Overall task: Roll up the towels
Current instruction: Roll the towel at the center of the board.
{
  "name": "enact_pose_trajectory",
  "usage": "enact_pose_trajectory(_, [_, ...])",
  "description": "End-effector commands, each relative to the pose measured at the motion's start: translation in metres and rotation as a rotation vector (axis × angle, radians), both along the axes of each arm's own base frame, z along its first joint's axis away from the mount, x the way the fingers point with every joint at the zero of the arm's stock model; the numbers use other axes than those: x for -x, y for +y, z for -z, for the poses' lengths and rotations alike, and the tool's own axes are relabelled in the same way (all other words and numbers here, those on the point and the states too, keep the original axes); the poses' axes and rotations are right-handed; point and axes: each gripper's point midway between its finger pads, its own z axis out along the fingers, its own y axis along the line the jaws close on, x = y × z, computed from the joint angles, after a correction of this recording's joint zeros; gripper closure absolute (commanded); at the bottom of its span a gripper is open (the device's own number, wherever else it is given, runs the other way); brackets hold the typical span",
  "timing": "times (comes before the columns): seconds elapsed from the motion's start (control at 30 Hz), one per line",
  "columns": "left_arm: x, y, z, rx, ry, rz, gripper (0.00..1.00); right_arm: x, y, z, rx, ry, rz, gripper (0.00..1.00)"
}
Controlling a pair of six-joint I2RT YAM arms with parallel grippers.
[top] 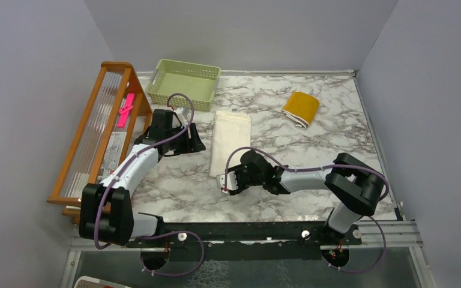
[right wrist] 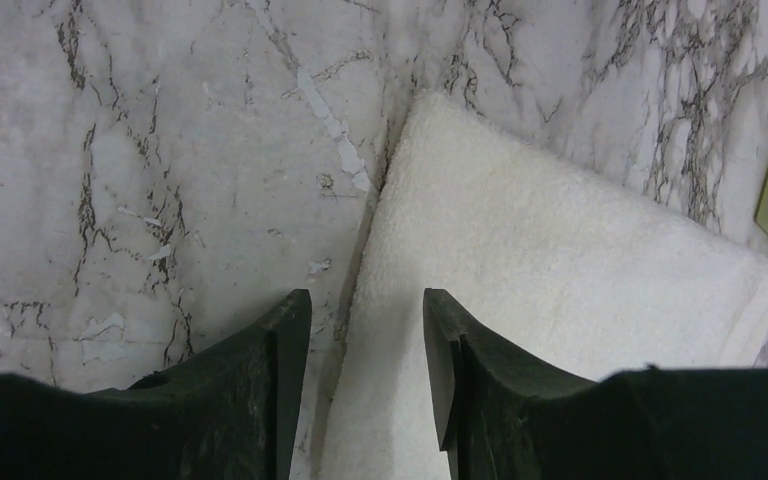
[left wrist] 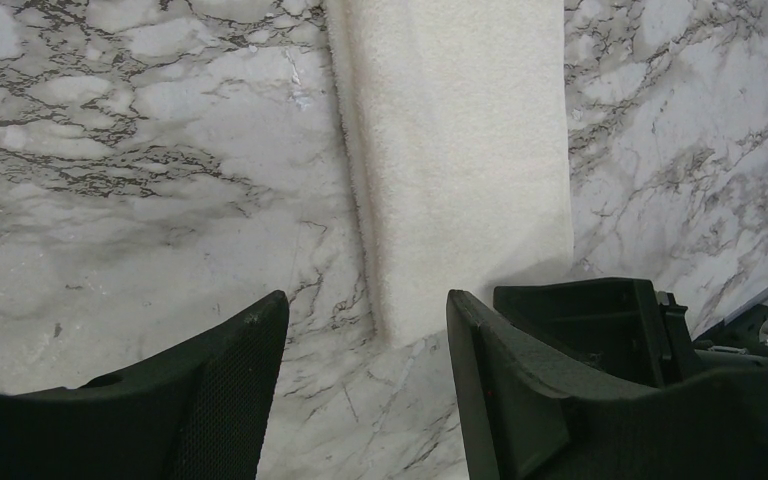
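Your left claw [left wrist: 365,300] spread at 9 o'clock of white towel [left wrist: 460,150]; right claw [right wrist: 365,295] spread astride its 6 o'clock end (yellow roll [top: 301,108] at 2).

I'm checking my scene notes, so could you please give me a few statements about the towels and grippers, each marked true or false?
1. The cream towel lies flat and unrolled on the table. True.
2. The yellow towel sits inside the green basket. False: it lies on the table to the right of the basket, apart from it.
3. The left gripper has its jaws apart at the cream towel's edge. True.
4. The right gripper is at the yellow towel. False: it is at the cream towel's near end, jaws apart.
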Motion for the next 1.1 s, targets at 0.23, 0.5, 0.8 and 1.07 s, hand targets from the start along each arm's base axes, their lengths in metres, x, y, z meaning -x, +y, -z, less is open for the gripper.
enact_pose_trajectory(0.23, [0.003, 0.000, 0.004, 0.014, 0.020, 0.024, 0.38, -0.015, 0.002, 0.024, 0.052, -0.007, 0.076, 0.61])
enact_pose_trajectory(0.5, [0.002, 0.001, 0.004, 0.014, 0.021, 0.024, 0.38, -0.004, -0.008, 0.041, 0.140, 0.167, 0.177, 0.99])
enact_pose_trajectory(0.8, [0.008, -0.010, -0.006, 0.084, 0.018, 0.055, 0.38, 0.039, 0.022, -0.002, -0.034, 0.637, 0.325, 0.99])
enact_pose_trajectory(1.07, [0.022, -0.024, -0.021, 0.200, -0.008, 0.092, 0.38, 0.039, 0.031, -0.041, -0.130, 0.986, 0.389, 0.99])
